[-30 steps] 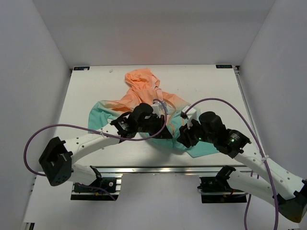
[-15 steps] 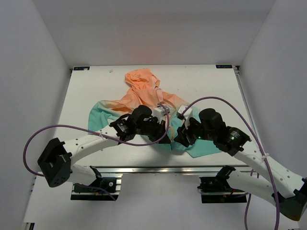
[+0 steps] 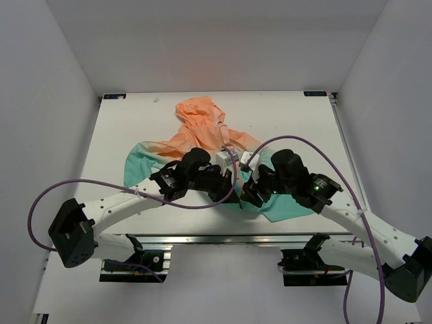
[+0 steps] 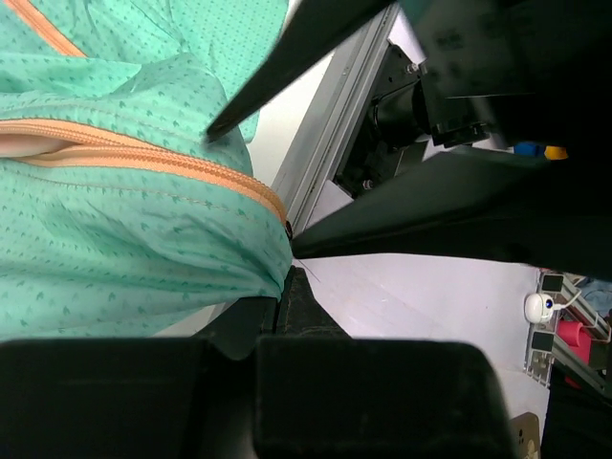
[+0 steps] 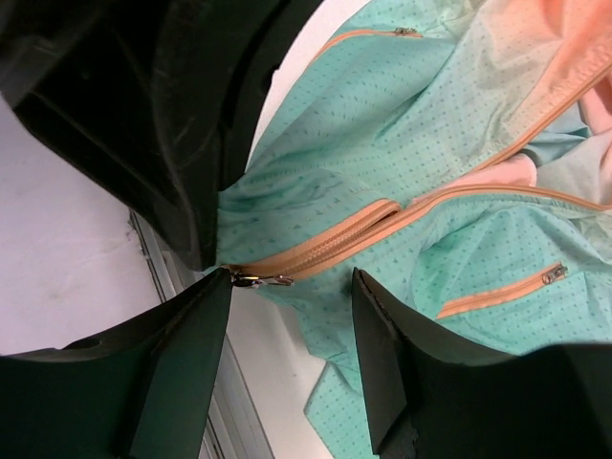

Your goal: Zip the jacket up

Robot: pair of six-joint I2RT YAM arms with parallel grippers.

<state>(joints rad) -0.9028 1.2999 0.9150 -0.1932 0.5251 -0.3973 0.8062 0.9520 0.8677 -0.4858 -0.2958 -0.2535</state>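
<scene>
The jacket [image 3: 202, 128] lies on the table, peach-orange hood at the far side, teal hem toward the near edge. My left gripper [image 4: 277, 283] is shut on the teal hem [image 4: 124, 229] at the bottom end of the orange front zipper [image 4: 143, 158]. My right gripper [image 5: 292, 277] stands open over the same hem. The metal zipper slider [image 5: 254, 279] sits at its left fingertip [image 5: 215, 306], and the zipper [image 5: 335, 234] runs up and away from it. In the top view both grippers [image 3: 226, 183] [image 3: 247, 189] meet over the hem and hide it.
The table's near edge and its aluminium rail [image 3: 229, 237] lie just below the hem. An orange pocket zip [image 5: 497, 292] is to the right of the front zipper. Purple cables [image 3: 101, 179] loop over both arms. White walls enclose the table [image 3: 297, 115].
The right gripper has shifted left toward the left gripper and its jaws have spread wider. The left arm has drawn slightly toward the near edge, still clamped on the hem.
</scene>
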